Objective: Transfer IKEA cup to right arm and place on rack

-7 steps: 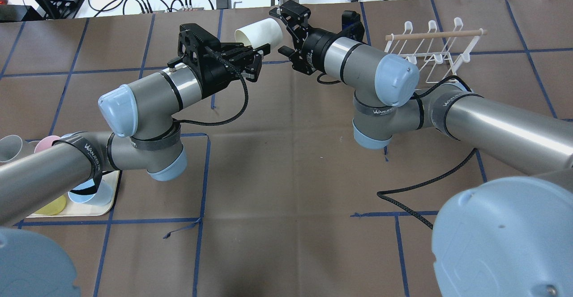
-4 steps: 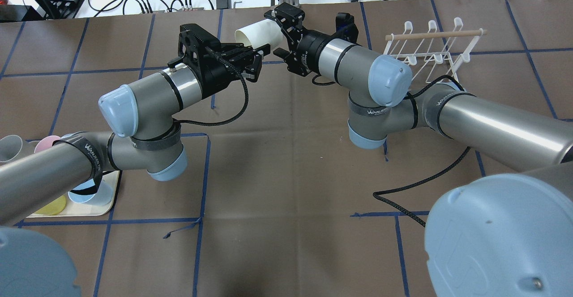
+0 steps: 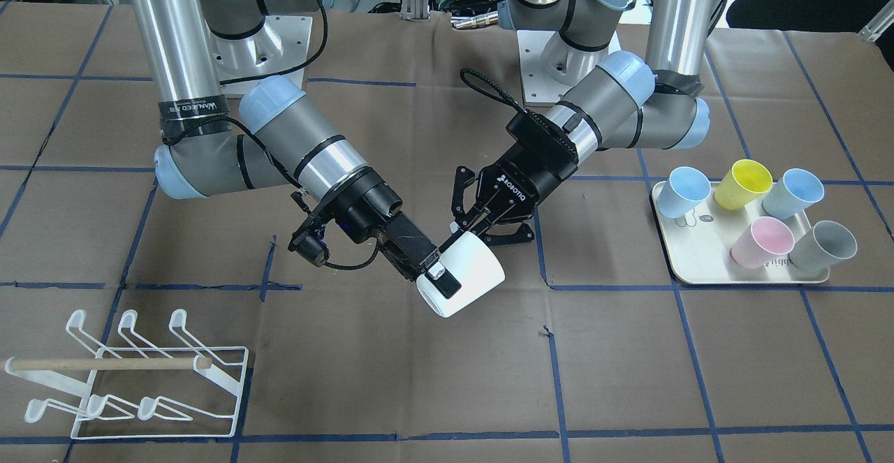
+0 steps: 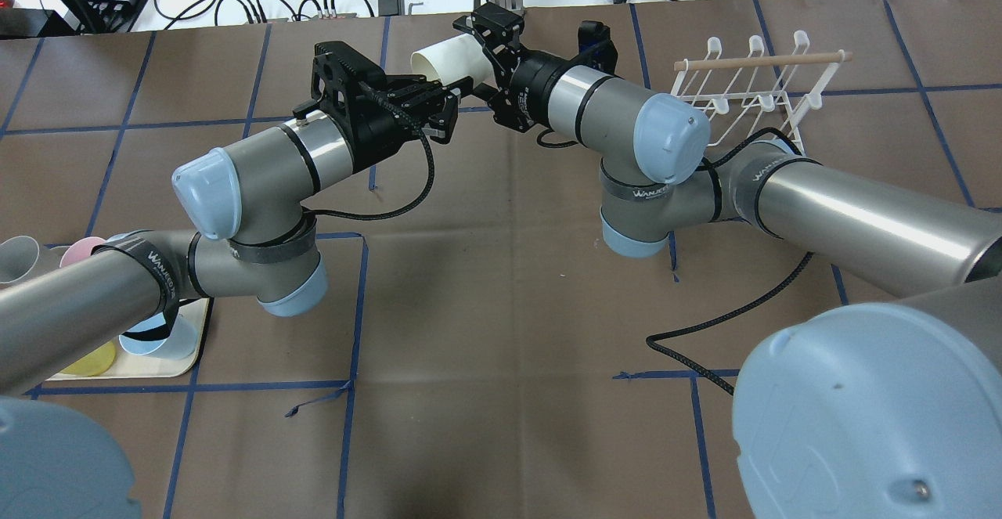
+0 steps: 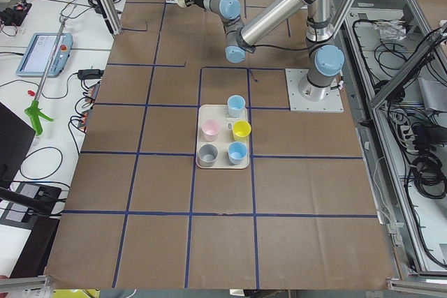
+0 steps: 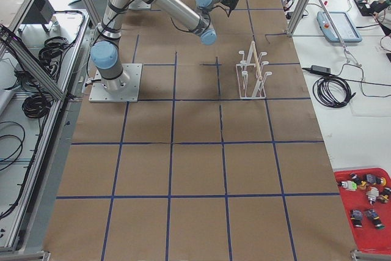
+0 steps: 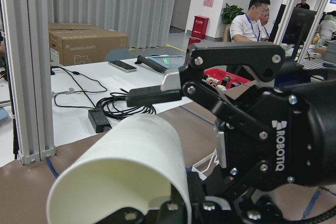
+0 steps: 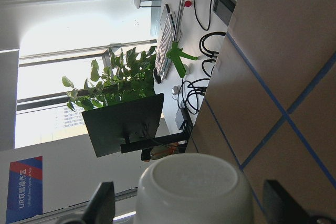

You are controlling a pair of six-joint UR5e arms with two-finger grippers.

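A white IKEA cup (image 4: 442,57) is held on its side in the air over the far middle of the table. My left gripper (image 4: 455,88) is shut on its rim; in the front view the left gripper (image 3: 461,229) grips the wide end of the cup (image 3: 478,267). My right gripper (image 4: 476,57) is open, its jaws straddling the cup's base end without touching. The right wrist view shows the base (image 8: 194,187) between spread fingers (image 8: 102,205). The white wire rack (image 4: 751,88) with its wooden dowel stands at the far right.
A cream tray (image 3: 698,278) with several coloured cups sits on the left arm's side, also seen in the overhead view (image 4: 133,366). The rack (image 3: 140,379) is on the right arm's side. A black cable (image 4: 728,319) hangs from the right arm above the brown mat.
My right gripper has moved left toward the cup, and its open jaws now stand around the base end. The left arm and cup have stayed still.
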